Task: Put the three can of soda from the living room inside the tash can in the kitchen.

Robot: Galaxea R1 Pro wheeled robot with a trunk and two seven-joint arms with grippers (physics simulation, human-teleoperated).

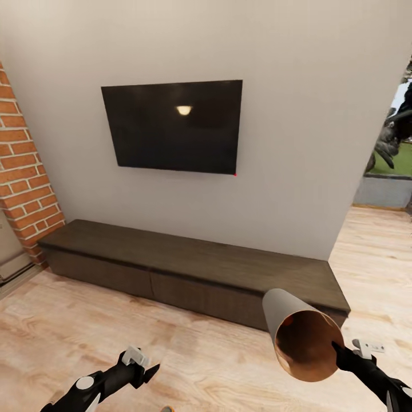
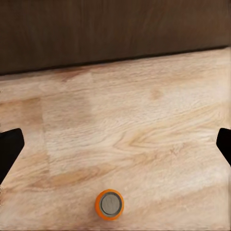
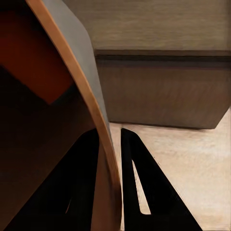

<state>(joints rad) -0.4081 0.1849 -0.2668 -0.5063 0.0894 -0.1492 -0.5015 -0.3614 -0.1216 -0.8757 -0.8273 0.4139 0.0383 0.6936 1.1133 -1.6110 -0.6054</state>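
Living-room floor (image 1: 68, 320): R gripper (image 3: 111, 144) pinches bin (image 1: 297, 332) rim, L gripper (image 2: 115, 144) spread above 1 can (image 2: 109, 204).

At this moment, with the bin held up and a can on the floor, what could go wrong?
The right pincer pinches only the trash can rim, and the bin is tipped sideways, so it may slip or spill.
The soda can stands upright on the wood floor below the open left pincer; an off-centre descent could topple it.

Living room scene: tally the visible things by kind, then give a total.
Soda can: 2, one upright on the wood floor and one inside the trash can
Trash can: 1, held by the right end effector
TV: 1
Low cabinet: 1
Total: 5
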